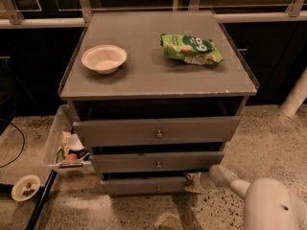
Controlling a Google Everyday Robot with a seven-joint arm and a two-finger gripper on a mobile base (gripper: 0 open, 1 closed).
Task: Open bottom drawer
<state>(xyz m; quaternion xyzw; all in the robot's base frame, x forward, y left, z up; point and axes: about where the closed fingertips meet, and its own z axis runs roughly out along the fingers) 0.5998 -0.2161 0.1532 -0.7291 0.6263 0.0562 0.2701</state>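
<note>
Grey bottom drawer point(139, 186), lowest, pincer point(193, 182) at right end

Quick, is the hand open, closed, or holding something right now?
Hand: at the right end of the bottom drawer, near the floor; it is about a third open and closing.
</note>
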